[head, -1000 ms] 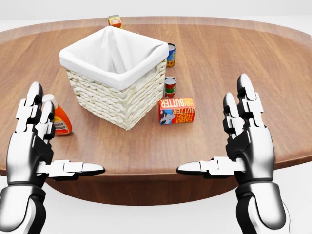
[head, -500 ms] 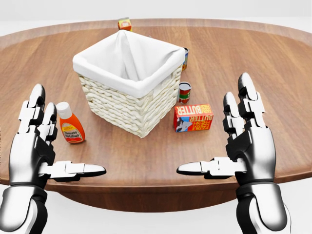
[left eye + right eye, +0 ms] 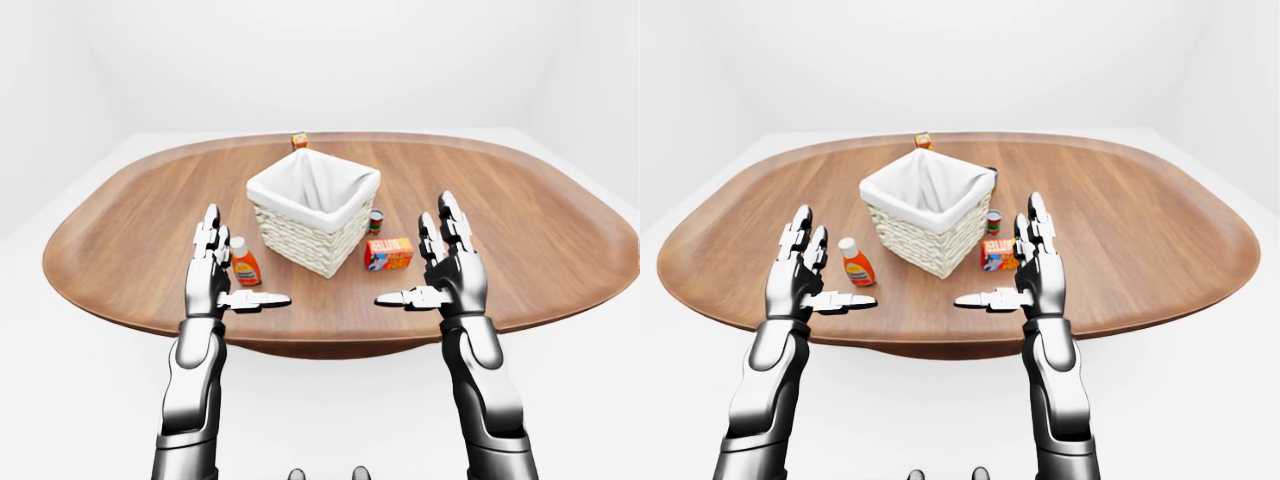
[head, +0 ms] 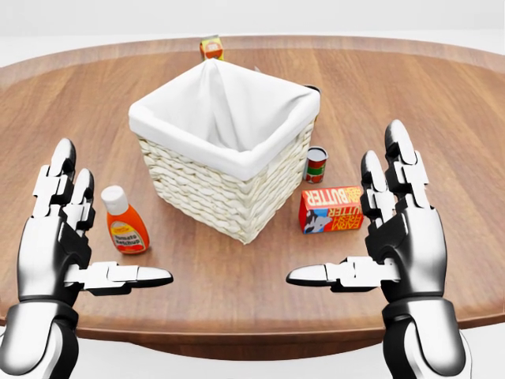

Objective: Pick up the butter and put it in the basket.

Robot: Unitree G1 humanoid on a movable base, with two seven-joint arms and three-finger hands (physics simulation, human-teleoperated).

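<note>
The right robot hand [image 4: 371,237] is open: its two long fingers point up and its thumb sticks out sideways toward the middle of the head view, with nothing between them. It hovers over the near edge of the tabletop [image 4: 442,118], low and to the right of the basket [image 4: 229,158] in that view. The left robot hand [image 4: 95,233] is open in the same mirrored pose, fingers up and thumb pointing inward, empty, low and to the left of the basket.

The butter [image 4: 331,209] is a red and blue box lying on the tabletop just to the right of the basket's lower right side, near it but not touching. In the head view it sits just left of the right robot hand's raised fingers, which overlap its right end; whether they touch it cannot be told.

The basket is pale woven wicker with a white cloth liner folded over its rim. It stands with one corner turned toward the camera.

A small can [image 4: 316,165] stands upright above the butter, close by the basket's right side. A ketchup bottle [image 4: 125,220] with a white cap stands to the left of the basket, just right of the left robot hand's fingers. A small orange box [image 4: 211,47] sits beyond the basket's top corner, near the far edge of the tabletop.
</note>
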